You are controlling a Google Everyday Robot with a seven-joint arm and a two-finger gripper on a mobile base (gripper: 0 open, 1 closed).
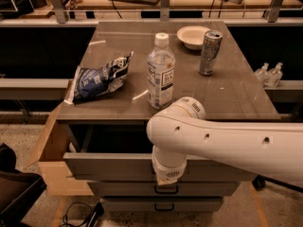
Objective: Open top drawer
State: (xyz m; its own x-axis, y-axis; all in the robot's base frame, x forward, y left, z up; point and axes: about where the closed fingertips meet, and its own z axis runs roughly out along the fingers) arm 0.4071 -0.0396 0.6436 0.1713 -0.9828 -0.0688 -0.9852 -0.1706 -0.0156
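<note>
Top drawer stands partly out beneath the bench's near edge, with dark space showing behind its grey front. The gripper sits at the front's centre, where the wrist hides the handle; whether it is closed on it we cannot tell. We would pull straight and level toward the near side, so the water bottle and can farther back stay upright.

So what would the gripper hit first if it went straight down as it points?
The gripper hangs at the front centre of the top drawer, pointing down. Right below is the loop handle of the middle drawer, likely first. Depth is unclear, so it might pass in front.
</note>
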